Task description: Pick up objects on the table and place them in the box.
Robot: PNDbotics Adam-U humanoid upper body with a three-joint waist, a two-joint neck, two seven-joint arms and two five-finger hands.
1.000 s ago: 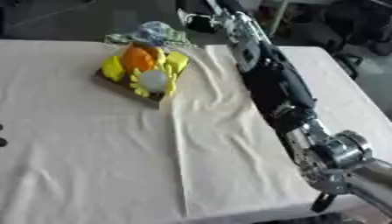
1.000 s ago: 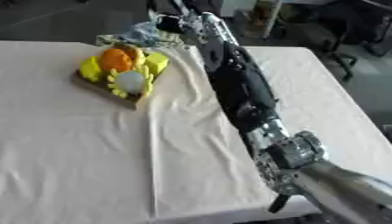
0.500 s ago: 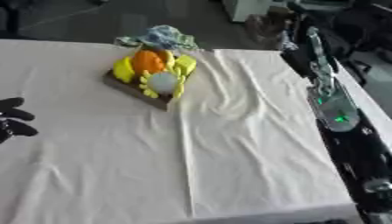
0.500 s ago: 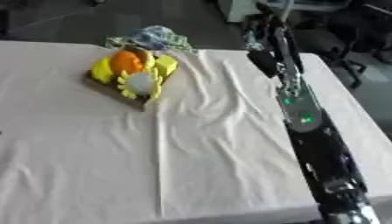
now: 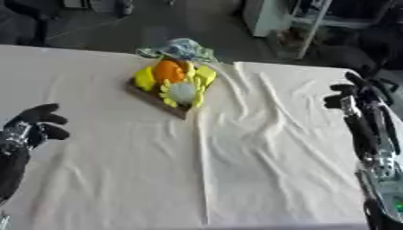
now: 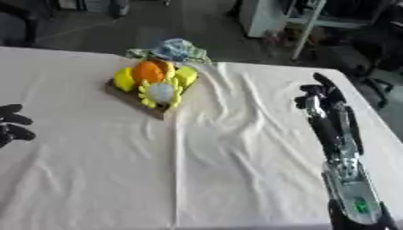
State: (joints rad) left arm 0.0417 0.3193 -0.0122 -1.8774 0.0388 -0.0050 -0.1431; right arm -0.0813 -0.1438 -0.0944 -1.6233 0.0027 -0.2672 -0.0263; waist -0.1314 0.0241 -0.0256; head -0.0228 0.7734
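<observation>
Left eye view shows a tabletop (image 5: 236, 179) covered with a wrinkled cream cloth, one long crease running from the far middle toward the near edge. At the far middle sits a brown box (image 5: 154, 95), turned cornerwise, and it is already packed: an orange ball (image 5: 167, 71), yellow pieces (image 5: 145, 78) on either side of it, and a pale round thing ringed with yellow petals (image 5: 182, 92) at the near end. Just behind the box, touching its far edge, lies a crumpled blue-green bundle (image 5: 181, 47); what it is I cannot make out.

The left robot hand (image 5: 35, 123) shows at the left edge, near side, dark fingers bent inward a little with nothing in them, hovering over the cloth. The right robot hand (image 6: 321, 95) stands at the right, on a black and silver forearm that rises from the near right corner; its fingers bend toward the left, partly curled and empty. Both are well apart from the box.
</observation>
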